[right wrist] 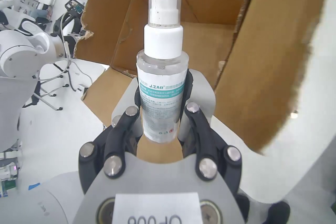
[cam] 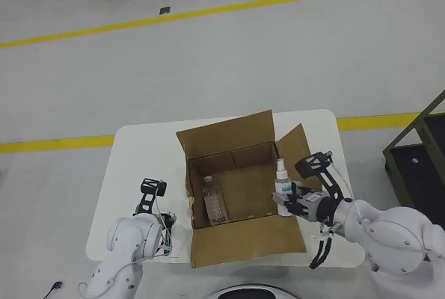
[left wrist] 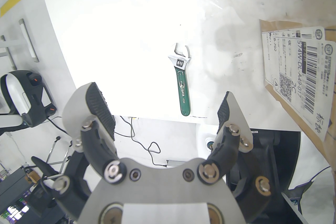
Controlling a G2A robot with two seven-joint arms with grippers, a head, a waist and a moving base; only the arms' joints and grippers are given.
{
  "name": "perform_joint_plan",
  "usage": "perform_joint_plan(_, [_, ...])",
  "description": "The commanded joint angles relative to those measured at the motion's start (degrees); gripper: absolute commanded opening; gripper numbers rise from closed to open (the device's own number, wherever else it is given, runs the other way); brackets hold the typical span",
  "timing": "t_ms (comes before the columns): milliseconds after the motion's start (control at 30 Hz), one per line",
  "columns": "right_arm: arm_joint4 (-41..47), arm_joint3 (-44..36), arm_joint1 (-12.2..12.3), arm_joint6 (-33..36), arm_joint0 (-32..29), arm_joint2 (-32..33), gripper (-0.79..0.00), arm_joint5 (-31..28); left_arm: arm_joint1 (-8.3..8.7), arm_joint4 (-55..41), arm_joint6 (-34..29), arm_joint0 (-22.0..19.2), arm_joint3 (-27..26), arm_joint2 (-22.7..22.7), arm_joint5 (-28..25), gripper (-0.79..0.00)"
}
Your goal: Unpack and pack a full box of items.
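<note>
An open cardboard box stands mid-table with its flaps spread. A clear plastic bottle lies inside along the left wall. My right gripper is shut on a clear spray bottle with a white pump and teal label, held upright over the box's right wall. My left gripper is open and holds nothing, above the table's front edge left of the box. A green-handled adjustable wrench lies on the white table just beyond its fingertips.
The box's front flap hangs toward the near table edge, and a side flap with a shipping label lies beside the wrench. Bare white table stretches left of the box. A dark metal rack stands off the table's right.
</note>
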Motion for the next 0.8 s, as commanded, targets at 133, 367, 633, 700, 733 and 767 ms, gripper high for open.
perform_joint_plan(133, [-10.4, 2.2, -0.1, -2.6, 2.0, -6.2, -0.785, 4.0, 0.0, 0.0, 0.0, 0.0, 0.0, 0.0, 0.0, 0.0])
perform_joint_plan(367, [-10.4, 2.2, -0.1, -2.6, 2.0, -6.2, -0.785, 4.0, 0.0, 0.0, 0.0, 0.0, 0.0, 0.0, 0.0, 0.0])
perform_joint_plan(633, [-10.3, 4.4, -0.2, -5.9, 1.8, -7.7, -0.785, 2.4, 0.0, 0.0, 0.0, 0.0, 0.0, 0.0, 0.0, 0.0])
perform_joint_plan(700, [-10.1, 7.2, -0.6, -7.2, 3.8, -10.7, -0.785, 1.7, 0.0, 0.0, 0.0, 0.0, 0.0, 0.0, 0.0, 0.0])
perform_joint_plan(733, [-11.2, 8.9, -0.7, -7.6, 5.4, -12.6, -0.785, 1.2, 0.0, 0.0, 0.0, 0.0, 0.0, 0.0, 0.0, 0.0])
perform_joint_plan(767, [-13.2, 10.1, -0.8, -7.6, 6.6, -14.0, -0.785, 0.8, 0.0, 0.0, 0.0, 0.0, 0.0, 0.0, 0.0, 0.0])
